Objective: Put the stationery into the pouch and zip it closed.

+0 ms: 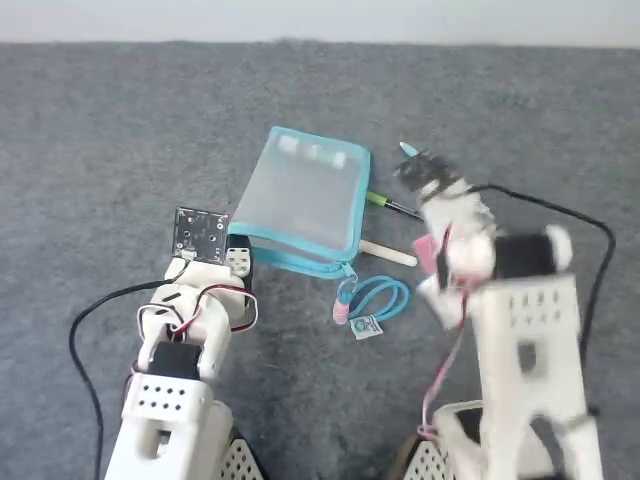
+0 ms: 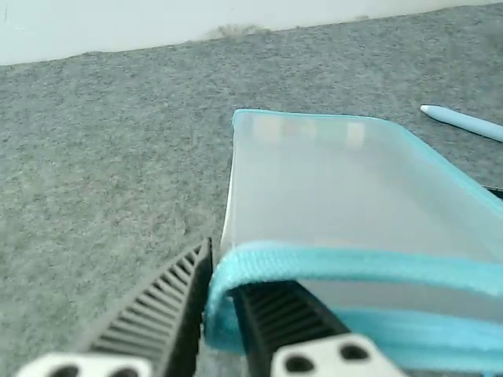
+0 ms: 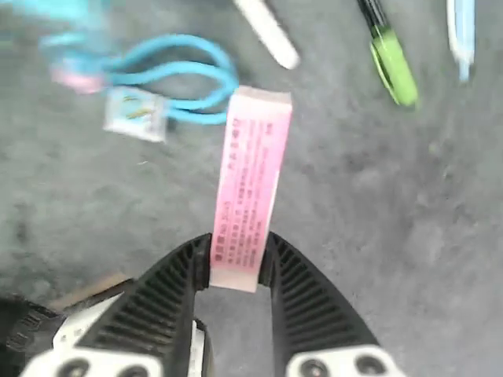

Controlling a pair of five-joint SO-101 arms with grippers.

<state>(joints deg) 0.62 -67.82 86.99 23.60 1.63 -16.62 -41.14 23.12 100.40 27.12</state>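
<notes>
A translucent pouch with blue trim lies on the grey carpet. My left gripper is at its near left corner, shut on the blue zipper edge; the pouch stretches away from the left gripper. My right gripper is shut on a pink eraser, held above the carpet to the right of the pouch, and the pink eraser pokes out below the right arm. A green pen, a white stick and a light blue pen lie by the pouch's right side.
The pouch's blue strap loop with a small tag lies on the carpet in front of the pouch. A black cable runs from the right arm. Under the right gripper are the strap, white stick and green pen.
</notes>
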